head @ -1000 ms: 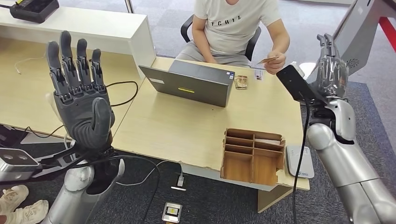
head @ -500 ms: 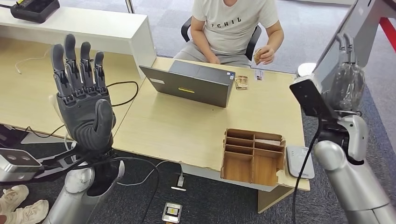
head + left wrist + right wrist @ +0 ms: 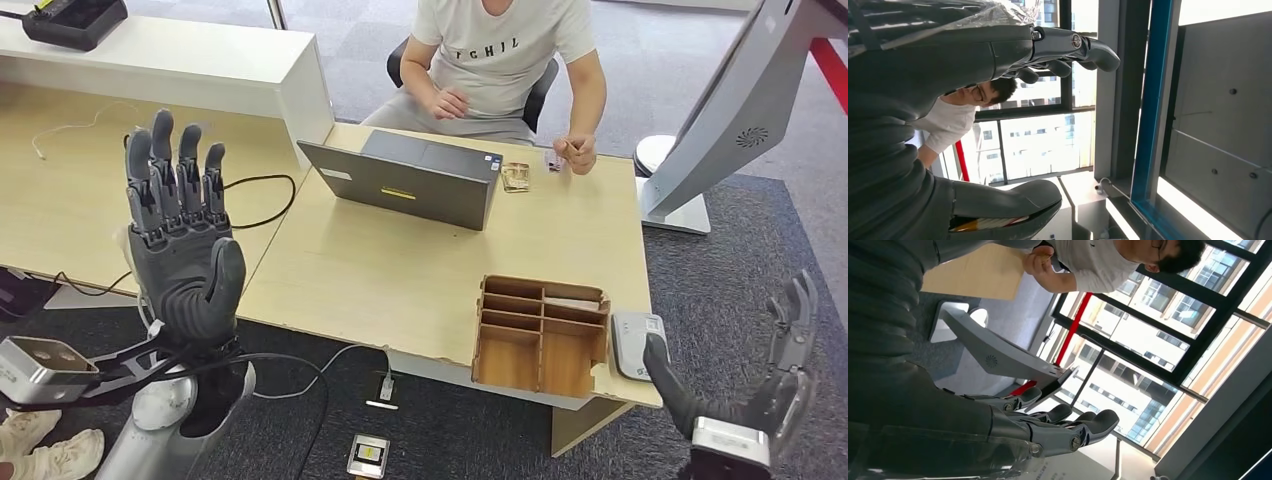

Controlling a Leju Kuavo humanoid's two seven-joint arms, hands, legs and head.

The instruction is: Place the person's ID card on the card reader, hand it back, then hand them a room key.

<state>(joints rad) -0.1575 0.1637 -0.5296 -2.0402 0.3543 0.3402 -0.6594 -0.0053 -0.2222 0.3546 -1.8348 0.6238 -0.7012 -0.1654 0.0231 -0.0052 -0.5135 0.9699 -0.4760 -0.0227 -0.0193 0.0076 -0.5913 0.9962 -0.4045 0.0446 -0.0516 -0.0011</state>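
My left hand (image 3: 183,235) is raised over the left side of the desk, fingers straight and apart, holding nothing; the left wrist view shows its fingers (image 3: 1068,47) spread against windows. My right hand (image 3: 760,390) hangs low beyond the desk's right edge, fingers apart and empty, also seen as fingers (image 3: 1068,430) in the right wrist view. The white card reader (image 3: 637,343) lies at the desk's near right corner. The seated person (image 3: 505,55) holds a small card in the hand (image 3: 577,152) resting on the far right of the desk. Small cards (image 3: 516,176) lie beside the laptop.
A grey laptop (image 3: 405,178) stands open toward the person. A wooden compartment organiser (image 3: 542,332) sits at the desk's front edge beside the reader. A white kiosk stand (image 3: 720,110) rises at the right. Cables (image 3: 260,205) trail across the left desk.
My right arm has dropped from up beside the person's hand to low past the desk's right edge. The person drew the card back and set that hand on the desk. My left hand lowered slightly.
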